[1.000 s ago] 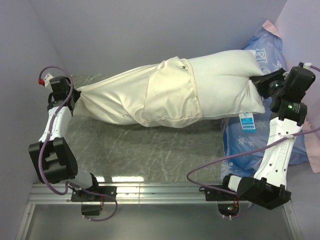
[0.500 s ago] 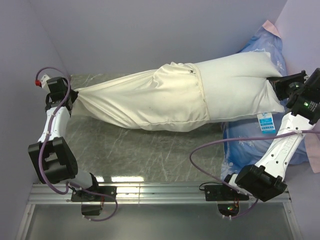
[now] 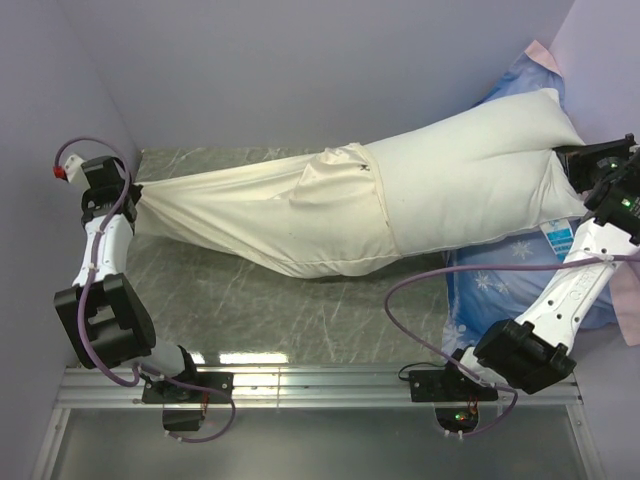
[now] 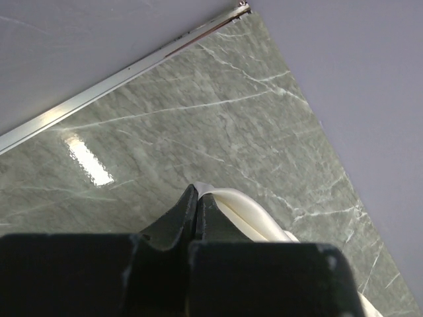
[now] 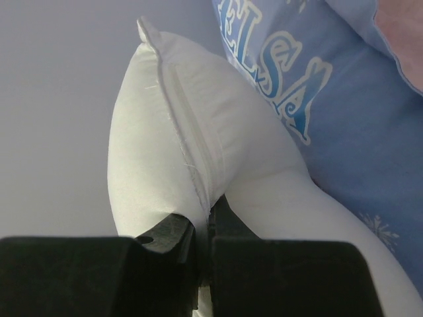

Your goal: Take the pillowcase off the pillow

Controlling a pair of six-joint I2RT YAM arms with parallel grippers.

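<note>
The cream pillowcase (image 3: 270, 215) lies stretched across the table, its open end around the middle of the white pillow (image 3: 470, 185). The pillow's right half sticks out bare, with a small blue-and-white tag (image 3: 558, 238) at its right edge. My left gripper (image 3: 128, 195) is shut on the pillowcase's closed left end; the pinched cream fabric (image 4: 231, 208) shows in the left wrist view beside the gripper (image 4: 197, 198). My right gripper (image 3: 572, 172) is shut on the pillow's right edge seam (image 5: 192, 165), with the gripper (image 5: 206, 228) clamped on it in the right wrist view.
A blue "ELSA" pillow (image 3: 530, 290) lies under and behind the white pillow at the right, also seen in the right wrist view (image 5: 344, 112). Grey walls close in the left and back. The green marble tabletop (image 3: 280, 310) has a metal rail at its near edge.
My right gripper has pulled the pillow further right and more of it has slid out of the pillowcase. My left gripper has moved a little left, stretching the case taut.
</note>
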